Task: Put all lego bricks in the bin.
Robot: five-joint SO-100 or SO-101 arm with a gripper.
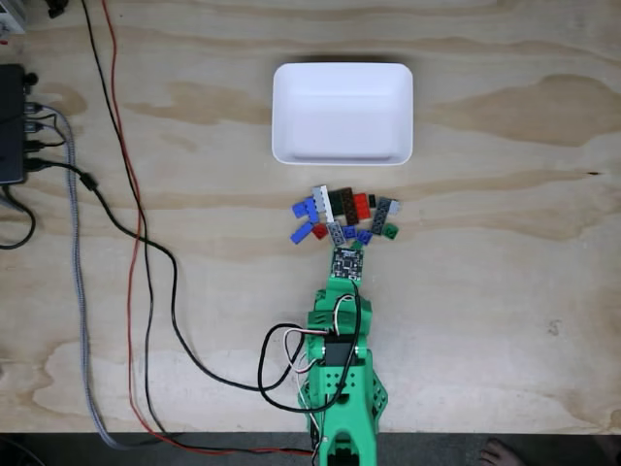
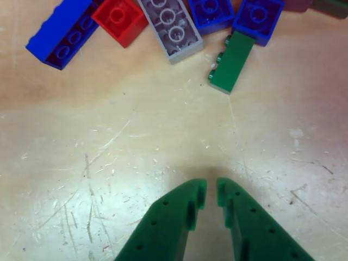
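Lying on the pale plywood surface (image 1: 505, 291) toward its far edge in the fixed view: the shallow white rectangular plastic bin (image 1: 343, 113) with rounded corners, nothing showing inside it. Sitting just on the near side of the bin, close to the middle of the surface: the heap of small studded plastic lego bricks (image 1: 344, 216) in blue, grey, red, green, black and white, most of them touching one another.

Reaching from the near edge toward the heap: the green plastic robot arm (image 1: 340, 379), its small dark square circuit board (image 1: 347, 261) just short of the nearest bricks, black and white wires looping beside it. Trailing down the left side of the surface: black, red and braided grey cables (image 1: 136, 243), some running from a dark box (image 1: 10, 126) at the left edge, well apart from the bricks. Showing at the bottom edge, off the surface: a person's bare toes (image 1: 500, 452).

In the other view, pointing at bare scratched wood: the green fingers (image 2: 211, 194), nearly closed with only a narrow slit between the tips, holding nothing. Lying beyond them: a long blue brick (image 2: 60, 33), a red square brick (image 2: 120, 20), a grey plate (image 2: 171, 30), two blue bricks (image 2: 211, 12) and a dark green brick (image 2: 232, 61) tipped on its side, nearest to the fingers but still apart, with nothing between.
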